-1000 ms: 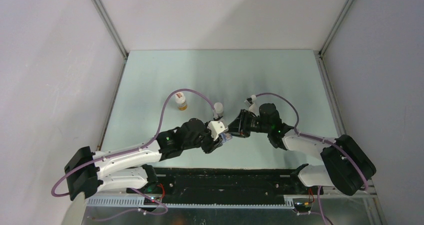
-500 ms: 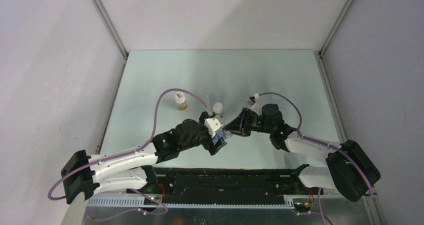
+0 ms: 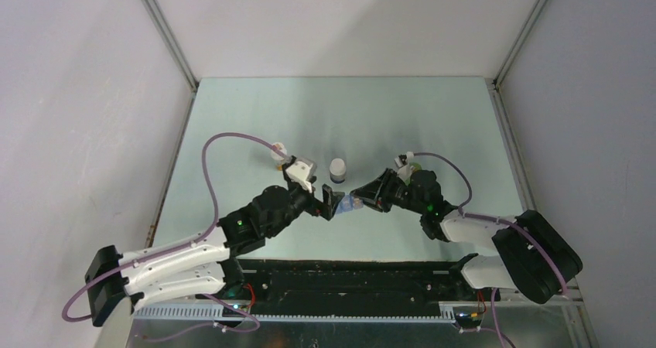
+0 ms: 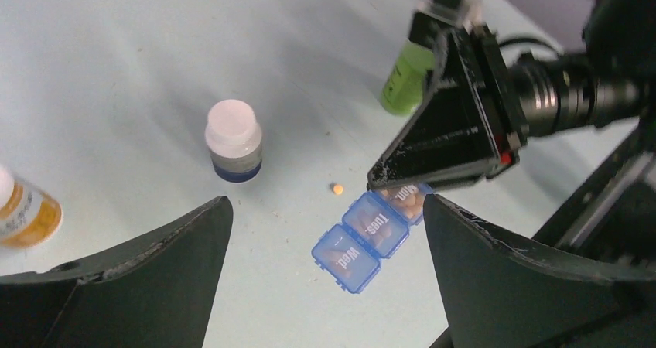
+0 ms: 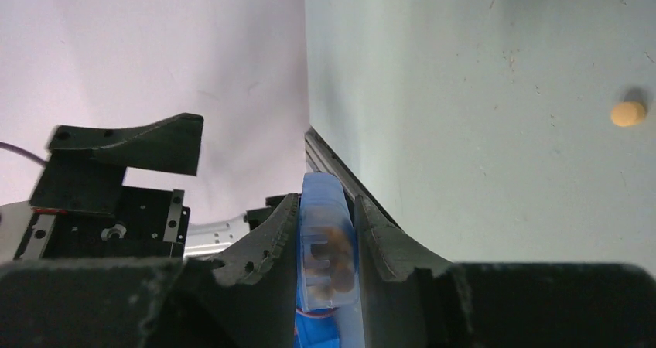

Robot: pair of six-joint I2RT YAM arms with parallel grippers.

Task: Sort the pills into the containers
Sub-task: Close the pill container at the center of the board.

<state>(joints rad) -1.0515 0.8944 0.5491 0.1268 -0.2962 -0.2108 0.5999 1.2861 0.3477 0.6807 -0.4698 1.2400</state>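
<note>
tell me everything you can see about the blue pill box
The pill box is a small translucent blue plastic strip of square compartments. Three show, their lids lettered Wed., Tues. and Mon., with orange-brown pills dimly visible inside. It is held in the air above the table. The right hand clamps its Mon. end between both fingers. Nothing else touches it.

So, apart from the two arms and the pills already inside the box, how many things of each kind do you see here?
3 bottles: white-capped bottle, amber bottle, green bottle
1 blue pill box
1 loose pill on the table
Total: 5
</note>
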